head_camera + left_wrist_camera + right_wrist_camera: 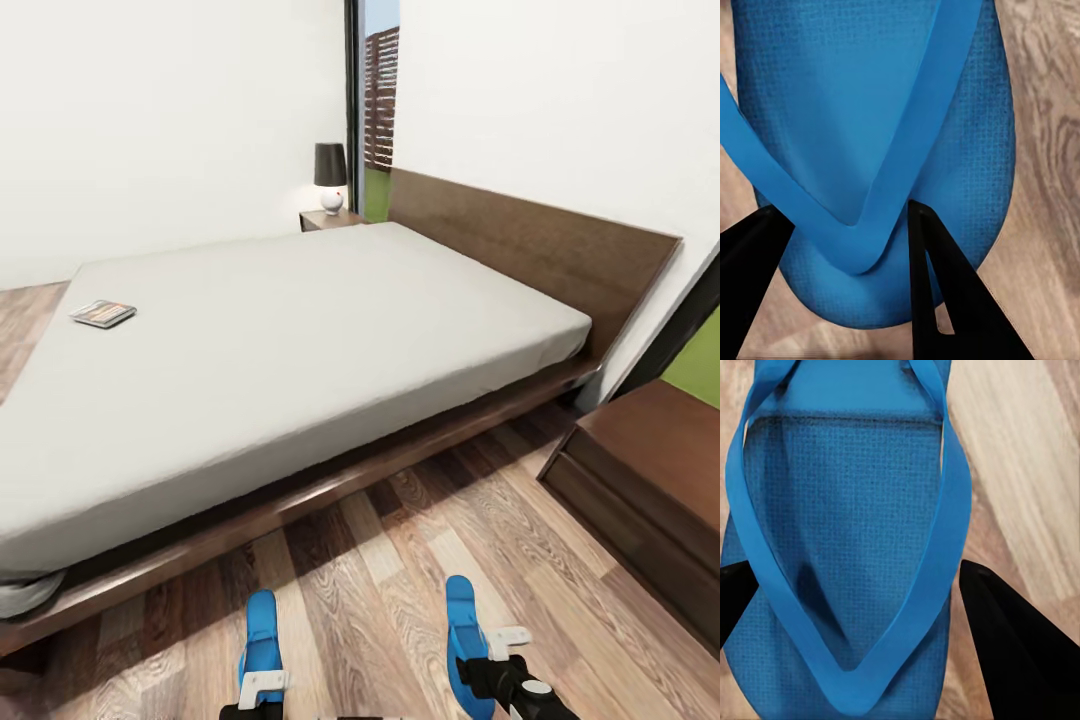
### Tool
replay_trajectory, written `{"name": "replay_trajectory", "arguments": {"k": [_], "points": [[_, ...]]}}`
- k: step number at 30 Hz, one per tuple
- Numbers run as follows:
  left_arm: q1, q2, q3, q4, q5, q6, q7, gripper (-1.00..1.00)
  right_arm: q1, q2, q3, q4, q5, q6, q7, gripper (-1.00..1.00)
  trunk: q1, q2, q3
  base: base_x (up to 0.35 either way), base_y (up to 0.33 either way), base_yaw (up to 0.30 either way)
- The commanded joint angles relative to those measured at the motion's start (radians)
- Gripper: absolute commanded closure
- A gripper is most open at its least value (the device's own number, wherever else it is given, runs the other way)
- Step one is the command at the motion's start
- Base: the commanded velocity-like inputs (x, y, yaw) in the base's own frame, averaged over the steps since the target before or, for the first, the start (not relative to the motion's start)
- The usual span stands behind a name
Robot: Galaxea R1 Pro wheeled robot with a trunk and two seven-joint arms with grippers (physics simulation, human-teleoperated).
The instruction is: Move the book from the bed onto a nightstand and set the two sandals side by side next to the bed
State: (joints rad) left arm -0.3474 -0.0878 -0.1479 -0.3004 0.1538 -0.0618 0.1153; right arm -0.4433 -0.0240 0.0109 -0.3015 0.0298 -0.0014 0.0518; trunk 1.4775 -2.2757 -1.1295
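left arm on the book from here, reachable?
Probably not. The book lies at the far-left part of the mattress, while the left gripper is holding a sandal above the floor. Nothing blocks it; it just looks too far.

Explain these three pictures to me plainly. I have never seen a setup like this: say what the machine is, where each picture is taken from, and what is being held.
This is a simulated wheeled robot with two arms, each ending in a two-fingered gripper. The large picture comes from a camera on its head, looking down over a bedroom. The other two come from cameras near each gripper, looking along its fingers.

In the head view you see the bed with its grey mattress, and a small book lying near the mattress's far left corner. A nightstand stands at the right; another nightstand, carrying a lamp, stands beyond the bed.

At the bottom, the left gripper is at one blue sandal and the right gripper at the other sandal, both over the wood floor. In the wrist views, dark fingers flank each sandal's strap, and each gripper is holding its sandal.
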Motion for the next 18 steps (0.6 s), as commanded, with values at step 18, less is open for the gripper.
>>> {"name": "replay_trajectory", "arguments": {"k": [18], "points": [[-0.001,0.0,-0.009,0.001,0.01,-0.005,0.006,1.0,0.0,-0.001,0.001,-0.001,0.003,0.0,0.0,1.0,0.0,0.0,-0.001,0.0,0.0,0.272]]}}
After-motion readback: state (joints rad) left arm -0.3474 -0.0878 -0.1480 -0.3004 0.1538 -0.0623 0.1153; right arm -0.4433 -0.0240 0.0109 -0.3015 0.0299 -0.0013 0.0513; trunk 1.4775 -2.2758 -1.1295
